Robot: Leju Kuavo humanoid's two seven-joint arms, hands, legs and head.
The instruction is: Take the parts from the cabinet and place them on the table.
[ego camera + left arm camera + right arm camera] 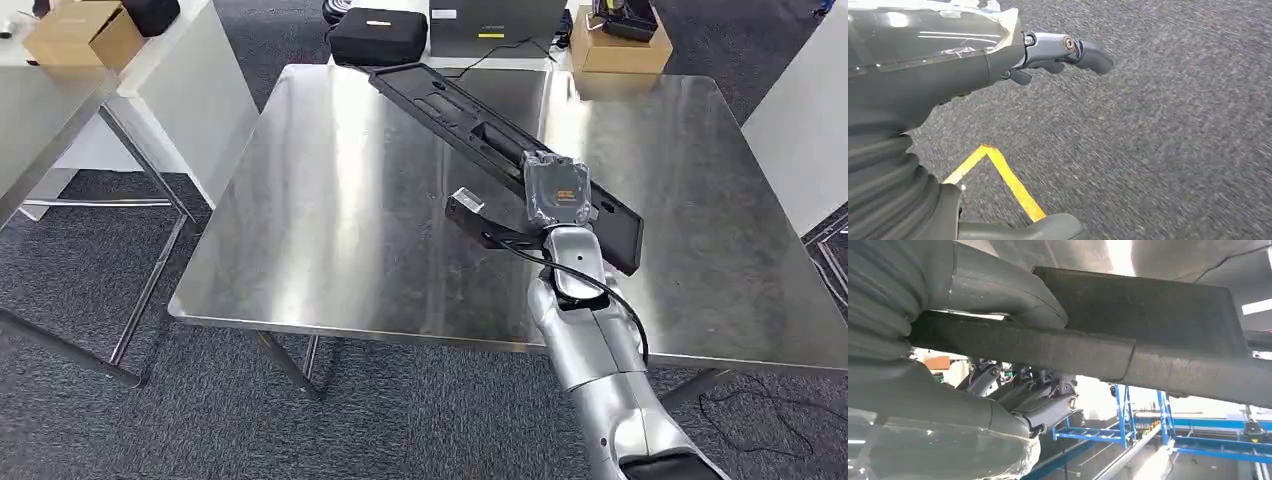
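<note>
The right hand (556, 192) reaches over the steel bench (330, 210), its fingers (1048, 407) and thumb clamped around the edge of a long black part (470, 120). From the fingers the part runs diagonally away toward the bench's far edge. The left hand (1048, 52) hangs above grey carpet (1158, 140) with a yellow line (1008, 180), its fingers (1093, 57) loosely curled and holding nothing.
</note>
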